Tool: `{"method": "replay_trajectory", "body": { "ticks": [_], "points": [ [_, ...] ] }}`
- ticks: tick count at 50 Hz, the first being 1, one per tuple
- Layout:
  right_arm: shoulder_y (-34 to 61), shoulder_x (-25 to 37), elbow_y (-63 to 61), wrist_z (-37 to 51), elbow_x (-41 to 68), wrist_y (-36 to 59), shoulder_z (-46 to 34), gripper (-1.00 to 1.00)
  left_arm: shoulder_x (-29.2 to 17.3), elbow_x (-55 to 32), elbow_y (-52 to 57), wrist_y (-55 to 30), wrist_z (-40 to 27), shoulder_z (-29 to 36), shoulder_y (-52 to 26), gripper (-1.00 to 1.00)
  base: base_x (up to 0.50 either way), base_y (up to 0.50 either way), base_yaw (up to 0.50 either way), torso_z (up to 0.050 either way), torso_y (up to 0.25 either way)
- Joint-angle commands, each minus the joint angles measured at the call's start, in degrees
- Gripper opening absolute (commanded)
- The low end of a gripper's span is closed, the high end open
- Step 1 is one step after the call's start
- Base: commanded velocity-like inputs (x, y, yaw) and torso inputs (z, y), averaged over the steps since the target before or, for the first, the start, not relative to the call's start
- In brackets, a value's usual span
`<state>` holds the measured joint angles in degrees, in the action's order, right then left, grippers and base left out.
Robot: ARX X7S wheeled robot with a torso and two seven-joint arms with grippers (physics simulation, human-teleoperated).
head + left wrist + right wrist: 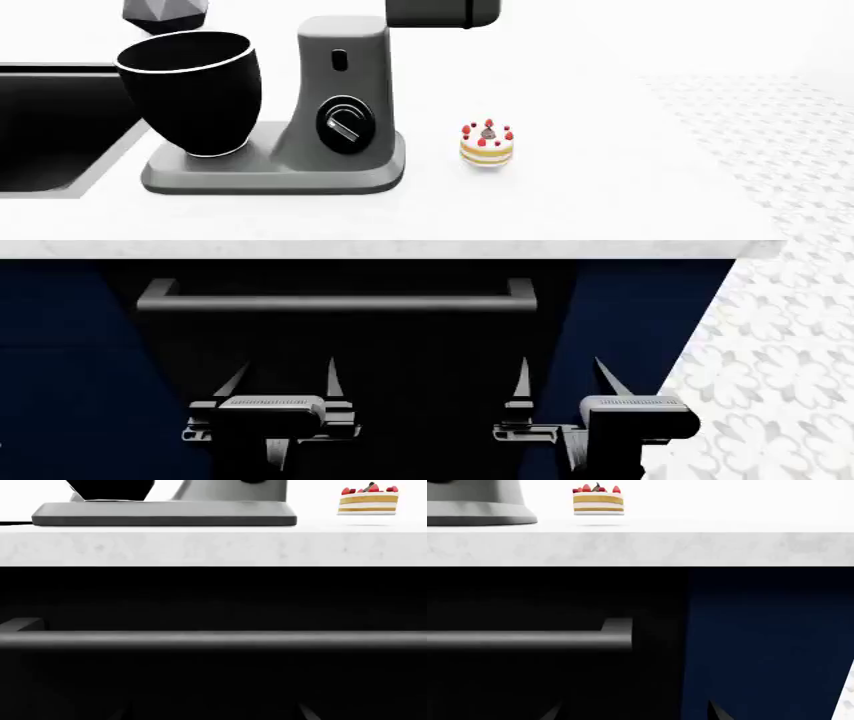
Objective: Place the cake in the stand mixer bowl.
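The cake (487, 144) is small, round and layered, with red berries on top. It sits on the white counter just right of the grey stand mixer (334, 110); it also shows in the left wrist view (368, 500) and the right wrist view (598, 501). The stand mixer bowl (191, 92) is glossy black and stands upright on the mixer's base plate, left of the column. My left gripper (282, 379) and right gripper (561, 376) are both open and empty, low in front of the cabinet, well below the counter.
A black sink (54, 130) lies at the counter's left. A grey faceted planter (167, 12) stands behind the bowl. A dark cabinet front with a grey bar handle (334, 298) faces me under the counter (601, 215). Patterned floor (787, 330) lies to the right.
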<state>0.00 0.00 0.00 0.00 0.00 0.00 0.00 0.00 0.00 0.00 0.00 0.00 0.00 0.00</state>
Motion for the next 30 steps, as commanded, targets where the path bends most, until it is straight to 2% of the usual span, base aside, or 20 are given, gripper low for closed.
{"method": "replay_trajectory", "body": {
  "ticks": [1,2,5,11,24,30],
  "points": [
    [0.1,1.0,0.1,2.3,-1.5,-1.1,-1.8,1.00,-0.9,-0.5,0.0,-0.5,-0.6,1.7,-0.5,1.00,0.00,0.00,0.00,0.000,0.000],
    [0.7,1.0,0.0,1.6,1.4,1.2,-1.4,1.00,-1.1,-0.5,-0.1,-1.0,-1.1,2.2,-0.6,1.00,0.00,0.00,0.00,0.000,0.000],
    [0.5,1.5,0.5,2.5,2.5,0.3,-1.9,1.00,-1.9,-1.5,0.7,0.7,-0.5,3.6,0.7,1.00,0.00,0.00,0.00,0.008,0.000],
    [0.7,2.2,1.4,4.9,2.6,-0.5,-2.6,1.00,-2.9,-3.6,1.5,-0.1,-1.0,3.7,0.7,1.00,0.00,0.03,0.00,0.050,-0.003],
    [0.2,3.6,1.5,6.7,3.1,-1.1,-4.7,1.00,-4.3,-4.5,1.7,-0.2,-2.7,4.5,0.9,1.00,0.07,0.47,0.00,0.050,-0.002],
    [0.1,4.0,1.2,8.1,2.6,-1.1,-5.3,1.00,-4.8,-4.8,2.1,-0.6,-3.1,5.1,0.9,1.00,0.00,0.00,0.00,0.050,-0.003]
  ]
}}
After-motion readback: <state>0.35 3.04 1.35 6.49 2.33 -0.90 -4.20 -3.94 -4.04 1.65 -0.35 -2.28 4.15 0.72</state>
